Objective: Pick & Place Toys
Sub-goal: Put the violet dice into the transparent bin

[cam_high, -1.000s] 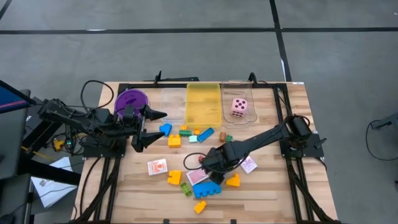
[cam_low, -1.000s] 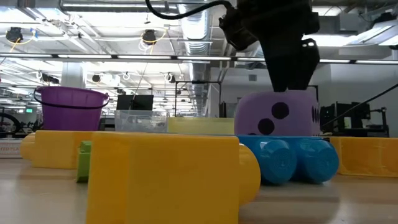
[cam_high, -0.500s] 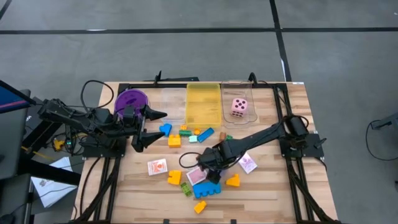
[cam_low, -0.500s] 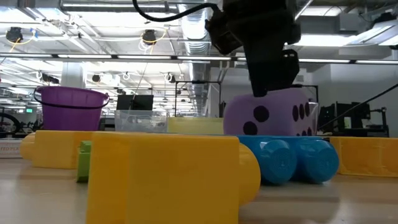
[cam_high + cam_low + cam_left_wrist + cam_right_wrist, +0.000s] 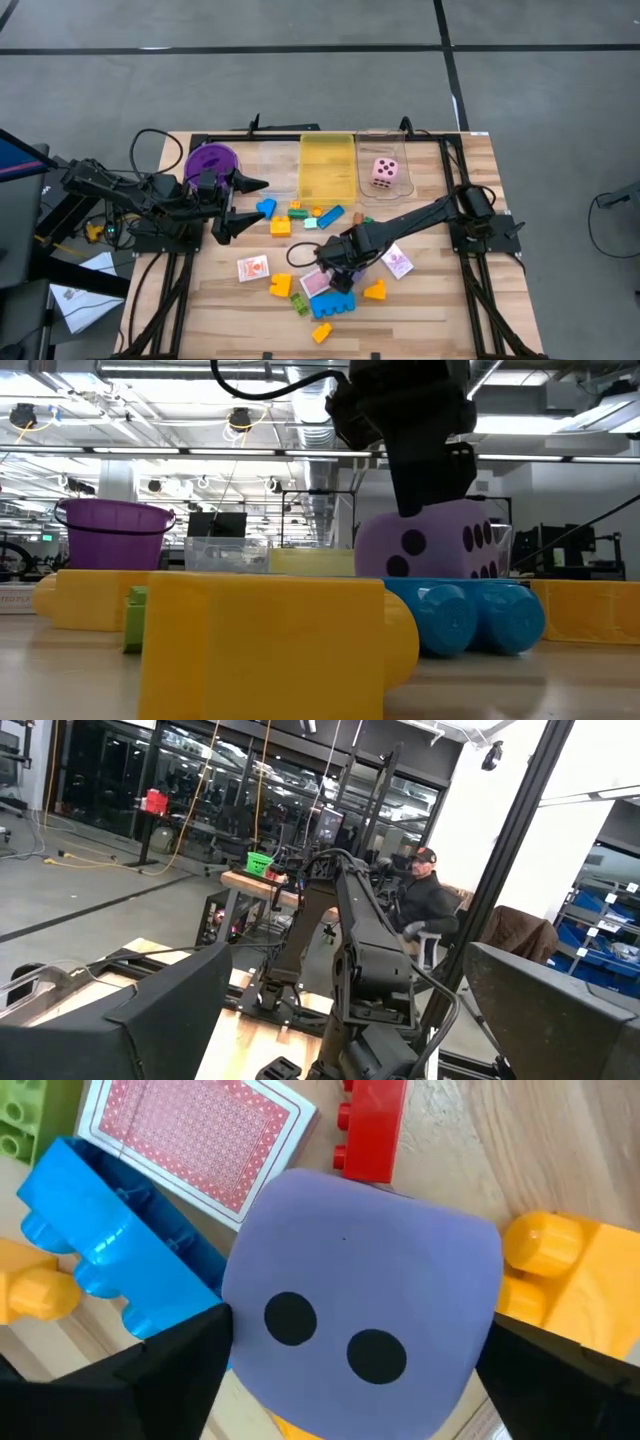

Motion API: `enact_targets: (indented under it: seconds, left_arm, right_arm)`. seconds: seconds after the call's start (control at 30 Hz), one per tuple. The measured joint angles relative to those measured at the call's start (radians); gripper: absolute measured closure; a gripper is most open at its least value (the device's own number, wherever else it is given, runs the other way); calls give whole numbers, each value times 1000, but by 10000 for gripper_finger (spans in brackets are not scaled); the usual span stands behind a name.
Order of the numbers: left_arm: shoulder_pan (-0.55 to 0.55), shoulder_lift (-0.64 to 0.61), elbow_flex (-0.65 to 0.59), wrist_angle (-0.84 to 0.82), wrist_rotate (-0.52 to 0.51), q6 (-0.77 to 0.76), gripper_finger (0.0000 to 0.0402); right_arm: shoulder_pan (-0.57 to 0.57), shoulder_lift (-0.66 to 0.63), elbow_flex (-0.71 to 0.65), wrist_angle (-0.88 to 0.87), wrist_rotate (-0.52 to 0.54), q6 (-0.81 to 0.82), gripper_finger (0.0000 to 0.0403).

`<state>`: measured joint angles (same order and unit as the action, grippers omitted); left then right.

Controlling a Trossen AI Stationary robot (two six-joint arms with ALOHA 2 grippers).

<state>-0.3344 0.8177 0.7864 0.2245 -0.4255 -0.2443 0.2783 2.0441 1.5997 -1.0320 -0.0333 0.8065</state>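
The purple foam die (image 5: 360,1300) with black dots sits among loose toys at the table's middle, and my right gripper (image 5: 335,262) comes down over it, closing on it. Around it lie a blue block (image 5: 110,1260), a red-backed card (image 5: 195,1140), a red block (image 5: 372,1125) and a yellow block (image 5: 570,1270). In the low view the die (image 5: 430,540) shows tilted behind the blue block (image 5: 470,615). My left gripper (image 5: 245,205) waits open above the table's left part, holding nothing. My right gripper has the purple die between its two fingers, one on each of two opposite side faces (image 5: 245,1310). The fingers come from above, pointing down. The die sits tilted between them; the blue block hides its underside, so I cannot tell if it is clear of the table.
At the far edge stand a purple bowl (image 5: 211,160), a yellow bin (image 5: 327,165) and a clear bin holding a pink die (image 5: 384,171). More cards (image 5: 253,268) and blocks (image 5: 333,305) lie scattered across the table's middle and near part.
My right gripper has moved a little toward the table's left edge and slightly down. The purple die has shifted the same way with it and tipped from level to tilted.
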Motion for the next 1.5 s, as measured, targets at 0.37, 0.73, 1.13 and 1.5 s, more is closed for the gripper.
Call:
enact_targets:
  seconds: [0.37, 0.73, 1.13, 1.5]
  left_arm:
    - [0, 0, 0, 0, 0, 0, 4]
    - [0, 0, 0, 0, 0, 0, 4]
    - [0, 0, 0, 1, 0, 0, 4]
    - [0, 0, 0, 0, 0, 0, 4]
  right_arm:
    - [0, -4, 0, 5, -11, 72, 180]
    - [1, -8, 2, 54, -3, 114, 317]
    - [4, -28, -2, 72, 13, 102, 333]
    - [-9, -201, -8, -64, 123, 132, 356]
